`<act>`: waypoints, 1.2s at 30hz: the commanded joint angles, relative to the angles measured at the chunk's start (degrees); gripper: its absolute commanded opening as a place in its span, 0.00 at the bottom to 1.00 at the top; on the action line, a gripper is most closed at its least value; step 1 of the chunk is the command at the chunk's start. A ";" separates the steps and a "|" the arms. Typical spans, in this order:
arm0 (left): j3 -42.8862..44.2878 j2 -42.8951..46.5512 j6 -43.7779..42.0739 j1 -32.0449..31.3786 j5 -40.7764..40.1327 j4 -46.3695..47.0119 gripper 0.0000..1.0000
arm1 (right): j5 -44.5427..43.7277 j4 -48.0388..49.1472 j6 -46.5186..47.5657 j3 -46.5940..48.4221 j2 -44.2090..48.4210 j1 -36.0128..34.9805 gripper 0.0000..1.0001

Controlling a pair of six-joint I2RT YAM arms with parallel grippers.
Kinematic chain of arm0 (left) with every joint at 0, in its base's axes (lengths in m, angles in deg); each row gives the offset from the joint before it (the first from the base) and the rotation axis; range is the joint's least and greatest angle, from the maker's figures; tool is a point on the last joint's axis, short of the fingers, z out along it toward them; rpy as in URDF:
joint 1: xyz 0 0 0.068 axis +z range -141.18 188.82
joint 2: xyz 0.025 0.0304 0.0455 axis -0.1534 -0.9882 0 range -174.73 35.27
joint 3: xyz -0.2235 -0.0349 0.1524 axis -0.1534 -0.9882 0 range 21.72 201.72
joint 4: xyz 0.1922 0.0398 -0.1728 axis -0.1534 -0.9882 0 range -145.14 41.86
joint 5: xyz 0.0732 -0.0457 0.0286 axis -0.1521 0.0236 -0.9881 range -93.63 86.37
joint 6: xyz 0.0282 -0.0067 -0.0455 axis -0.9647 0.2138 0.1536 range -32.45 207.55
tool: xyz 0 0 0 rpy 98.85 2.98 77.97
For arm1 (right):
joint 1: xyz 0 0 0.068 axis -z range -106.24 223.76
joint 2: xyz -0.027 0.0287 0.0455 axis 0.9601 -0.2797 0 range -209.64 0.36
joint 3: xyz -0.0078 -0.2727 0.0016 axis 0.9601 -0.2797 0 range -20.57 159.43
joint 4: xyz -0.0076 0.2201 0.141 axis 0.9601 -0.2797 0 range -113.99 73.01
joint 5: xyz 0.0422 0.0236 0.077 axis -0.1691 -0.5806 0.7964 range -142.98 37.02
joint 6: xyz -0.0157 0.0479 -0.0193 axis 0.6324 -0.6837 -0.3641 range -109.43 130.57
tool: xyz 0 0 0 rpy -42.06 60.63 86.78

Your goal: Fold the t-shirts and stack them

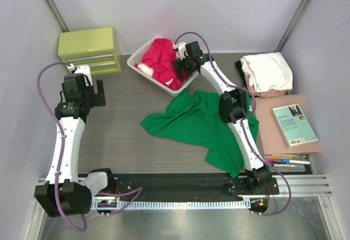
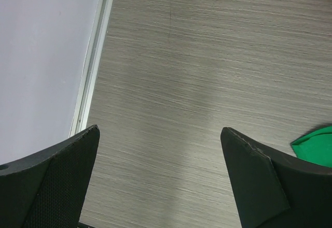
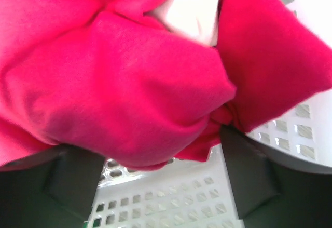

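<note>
The bright green cotton t-shirt (image 1: 197, 122) lies crumpled and unfolded at mid-table, partly under the right arm. The right gripper (image 1: 186, 62) hangs over the white slatted plastic basket (image 1: 136, 60), pressed into the bunched magenta-red t-shirt (image 3: 129, 82). Its black fingers (image 3: 244, 176) stand well apart with cloth bulging between them (whether they actually grip it cannot be told). The left gripper (image 2: 161, 134) hovers fully spread above the grey wood-grain table (image 2: 207, 56), holding nothing. A folded white t-shirt (image 1: 268, 69) sits far right.
</note>
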 commanded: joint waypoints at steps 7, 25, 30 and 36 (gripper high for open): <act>-0.40 0.86 -0.87 0.31 5.15 -1.46 1.00 | -7.78 12.87 0.19 -23.45 16.94 2.51 1.00; -3.73 3.06 -1.66 0.31 8.23 0.02 1.00 | -2.48 17.54 3.54 -60.79 54.28 -10.51 0.54; -4.00 3.15 -1.23 0.31 9.11 0.20 0.99 | 0.90 13.93 -0.41 -70.29 62.91 -10.51 0.01; -3.39 2.71 -1.22 0.31 9.11 -0.32 1.00 | 10.12 6.20 0.89 -66.97 53.71 -11.73 0.01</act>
